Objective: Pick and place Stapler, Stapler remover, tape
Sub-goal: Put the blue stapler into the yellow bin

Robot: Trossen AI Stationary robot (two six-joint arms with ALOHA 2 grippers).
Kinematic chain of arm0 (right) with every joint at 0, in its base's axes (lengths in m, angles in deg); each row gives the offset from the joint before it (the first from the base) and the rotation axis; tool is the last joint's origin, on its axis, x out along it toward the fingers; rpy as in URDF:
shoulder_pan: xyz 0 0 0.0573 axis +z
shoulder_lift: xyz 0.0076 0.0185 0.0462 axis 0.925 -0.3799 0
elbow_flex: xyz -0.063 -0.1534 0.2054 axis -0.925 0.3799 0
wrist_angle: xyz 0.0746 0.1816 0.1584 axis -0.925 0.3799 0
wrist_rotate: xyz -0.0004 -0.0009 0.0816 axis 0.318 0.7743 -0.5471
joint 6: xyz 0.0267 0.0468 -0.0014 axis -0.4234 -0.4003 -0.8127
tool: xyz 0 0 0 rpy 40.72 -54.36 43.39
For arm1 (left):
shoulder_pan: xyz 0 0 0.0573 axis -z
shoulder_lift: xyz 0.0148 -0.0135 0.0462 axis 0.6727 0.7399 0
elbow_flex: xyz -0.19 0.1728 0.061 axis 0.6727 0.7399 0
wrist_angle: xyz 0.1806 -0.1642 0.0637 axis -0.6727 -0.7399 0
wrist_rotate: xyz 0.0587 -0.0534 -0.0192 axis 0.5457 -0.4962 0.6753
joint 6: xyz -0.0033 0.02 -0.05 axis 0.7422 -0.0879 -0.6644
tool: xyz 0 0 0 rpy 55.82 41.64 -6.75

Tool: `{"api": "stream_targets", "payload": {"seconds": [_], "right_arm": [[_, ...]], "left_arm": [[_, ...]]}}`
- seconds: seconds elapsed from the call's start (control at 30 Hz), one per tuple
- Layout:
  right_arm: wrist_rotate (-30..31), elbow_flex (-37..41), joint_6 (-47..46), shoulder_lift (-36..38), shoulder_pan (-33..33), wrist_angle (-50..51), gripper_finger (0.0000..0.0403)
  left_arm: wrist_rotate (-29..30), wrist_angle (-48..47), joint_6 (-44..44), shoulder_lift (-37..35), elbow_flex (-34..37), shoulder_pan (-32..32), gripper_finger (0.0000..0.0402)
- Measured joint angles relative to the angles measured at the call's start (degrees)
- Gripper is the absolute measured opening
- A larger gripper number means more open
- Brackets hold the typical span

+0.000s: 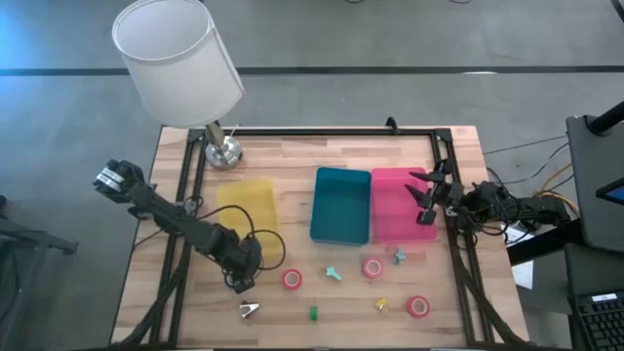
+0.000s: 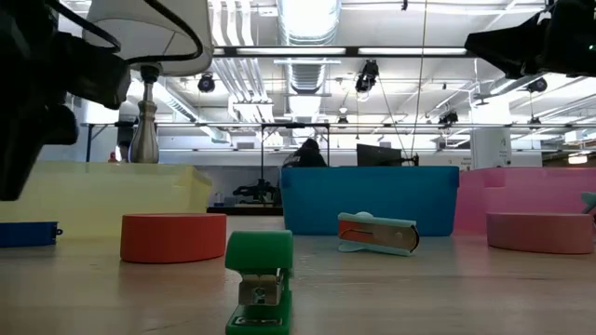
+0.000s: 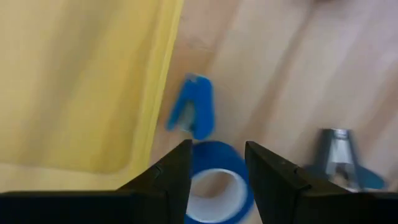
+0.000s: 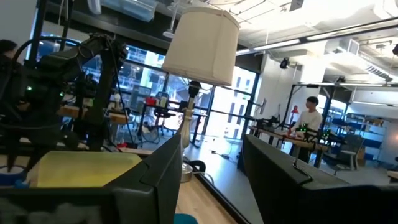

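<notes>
My left gripper [image 1: 242,280] points down near the yellow tray's [image 1: 249,205] near left corner and is open. In the left wrist view its fingers [image 3: 177,174] stand over a blue tape roll [image 3: 214,190] lying flat on the table, and I see no touch. A small blue stapler [image 3: 194,115] lies just beyond the roll, and a silver stapler remover [image 3: 339,155] lies beside it. A green stapler [image 1: 314,313] and more tape rolls [image 1: 292,280] [image 1: 372,267] [image 1: 418,306] lie on the near table. My right gripper [image 1: 426,200] waits open above the pink tray [image 1: 395,224].
A teal tray [image 1: 341,205] stands between the yellow and pink trays. Two teal stapler removers [image 1: 333,274] [image 1: 399,255] and a small yellow piece [image 1: 381,304] lie on the near table. A lamp [image 1: 180,63] with a white shade stands at the far left corner.
</notes>
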State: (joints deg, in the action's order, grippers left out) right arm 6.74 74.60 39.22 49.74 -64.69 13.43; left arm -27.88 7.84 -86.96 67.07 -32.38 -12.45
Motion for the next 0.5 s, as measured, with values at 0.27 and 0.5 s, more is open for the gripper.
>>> {"api": "stream_targets", "payload": {"seconds": [0.27,0.5], "right_arm": [[-0.02,0.00,0.02,0.00,0.00,0.00,0.0166],[-0.01,0.00,-0.24,0.00,0.00,0.32,0.0166]], "left_arm": [[8.75,-1.16,5.47,-0.11,-0.01,-0.14,0.0152],[6.11,1.83,5.57,-0.14,-0.01,-0.03,0.0152]]}}
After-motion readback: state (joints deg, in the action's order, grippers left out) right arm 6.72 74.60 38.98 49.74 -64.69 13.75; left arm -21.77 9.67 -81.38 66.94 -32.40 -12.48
